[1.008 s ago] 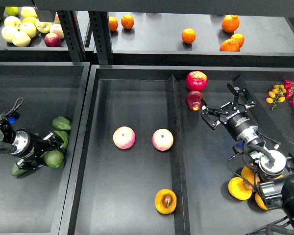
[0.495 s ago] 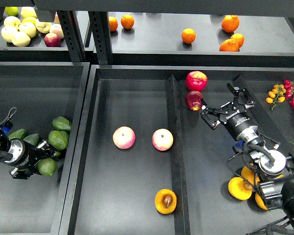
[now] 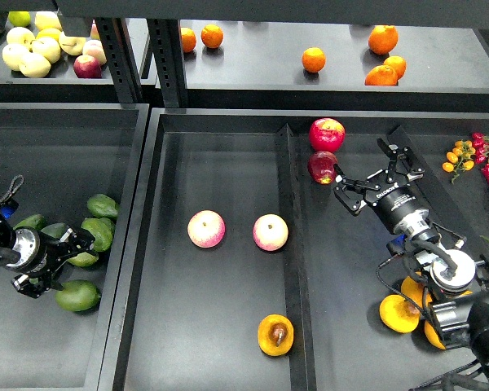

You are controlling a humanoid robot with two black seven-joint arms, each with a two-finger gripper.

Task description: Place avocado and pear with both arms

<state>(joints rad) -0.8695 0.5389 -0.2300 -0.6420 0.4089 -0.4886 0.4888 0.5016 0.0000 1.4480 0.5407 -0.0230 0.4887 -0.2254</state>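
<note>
Left gripper (image 3: 55, 262) reaches in low from the left edge of the left tray, fingers spread and empty, the nearest dark green smooth oval avocado (image 3: 77, 296) just below its tips, long axis roughly crosswise. Right gripper (image 3: 373, 174) hovers wide open, well apart from the halved orange-yellow pear (image 3: 275, 335) at the middle tray's near right corner.

Two pink-yellow apples (image 3: 238, 231) mid-tray; red apples (image 3: 325, 145) behind; oranges (image 3: 347, 50) on shelf

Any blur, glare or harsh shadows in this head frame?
Head view: sharp overall, even lighting, soft shadows under the halved pear and apples; the left gripper by the avocados is dark and slightly soft; the right gripper is crisp; no glare.
</note>
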